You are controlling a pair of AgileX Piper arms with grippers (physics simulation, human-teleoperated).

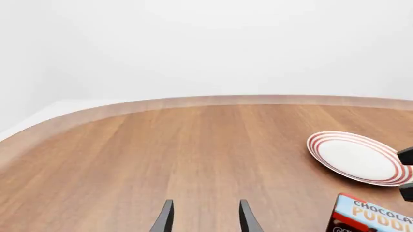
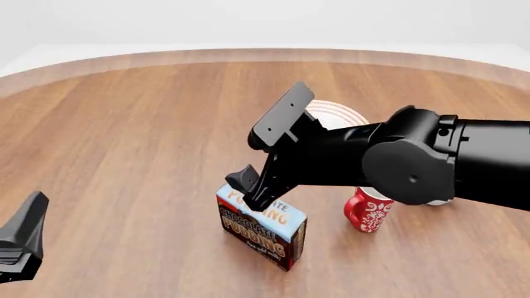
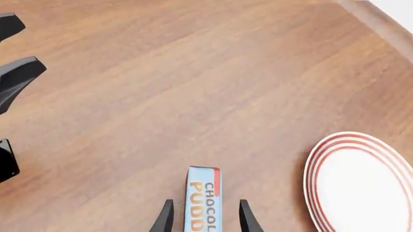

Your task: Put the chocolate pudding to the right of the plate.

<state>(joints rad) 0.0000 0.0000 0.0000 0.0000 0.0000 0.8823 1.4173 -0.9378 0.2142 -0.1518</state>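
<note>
In the front view the left gripper sits low at the near left edge of the table, well apart from everything. Its own wrist view shows its two fingers parted with only bare wood between them: released, grasping nothing.

Right of it, near the table's middle, stands the pudding, a small cardboard box on its narrow side with the lettered face toward the camera. The right gripper reaches in from the right and comes down on the box's top edge. In the right wrist view the blue top lies between the two fingers with a thin gap of wood showing on each side, so the claw looks spread around the box, not yet clenched on it.

The box is probably light and fairly stiff, though cardboard can dent under hard pressure and printed faces can slip. Pinching across its thin dimension, on the two broad faces near the top, seems the sound hold, and that is how the fingers are lined up.

Farther right and beyond the arm is the plate, mostly hidden in the front view. A red mug stands near the box's right, under the arm.

Only the front view shows the mug, while both wrist views show the plate partly cut off by the frame. The right wrist view alone reveals the fingers' fit around the box.
</note>
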